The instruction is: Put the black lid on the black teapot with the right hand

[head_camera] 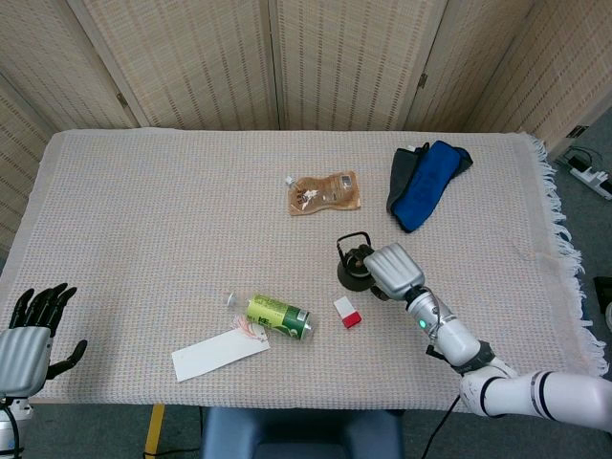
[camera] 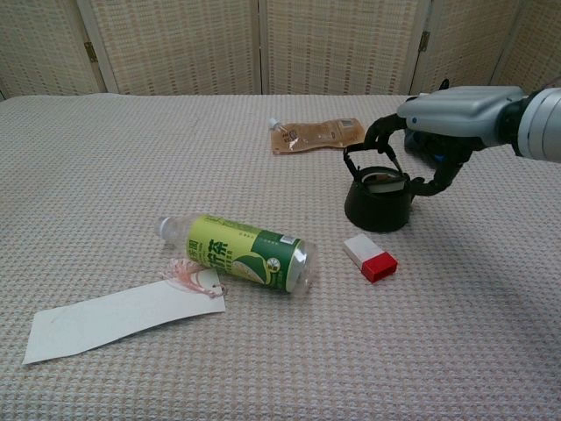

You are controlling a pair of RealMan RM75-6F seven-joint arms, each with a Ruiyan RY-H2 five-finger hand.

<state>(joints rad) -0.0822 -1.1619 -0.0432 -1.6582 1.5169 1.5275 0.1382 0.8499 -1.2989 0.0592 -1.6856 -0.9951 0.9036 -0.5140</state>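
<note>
At the near left corner, over the counter's (head_camera: 115,191) cloth, the left hand (head_camera: 29,330) hangs with its dark fingers spread and nothing in them; on the cloth nearest the camera lies a white card (camera: 118,317), its far right end touching a small pink tag (camera: 191,277); just beyond that a green-labelled bottle (camera: 238,252) lies on its side, cap end to the left; to its right, apart from it, sits a small red and white box (camera: 369,258).

Just beyond the box the black teapot (camera: 377,201) stands upright, its thin handle arched over the top; the black lid (camera: 382,181) sits in the mouth of the pot (whether it is fully seated cannot be told from either view); the right hand (camera: 436,149) hovers at the pot's right side and above it, fingers curled loosely with gaps between them and holding nothing, one fingertip close to the pot's rim, though contact cannot be made out.

Further back, to the left of the pot, a brown pouch (head_camera: 324,192) lies flat; at the far right a blue cloth (head_camera: 427,182) lies against a dark grey one (head_camera: 403,170); behind the counter stands a woven folding screen (head_camera: 306,57).
</note>
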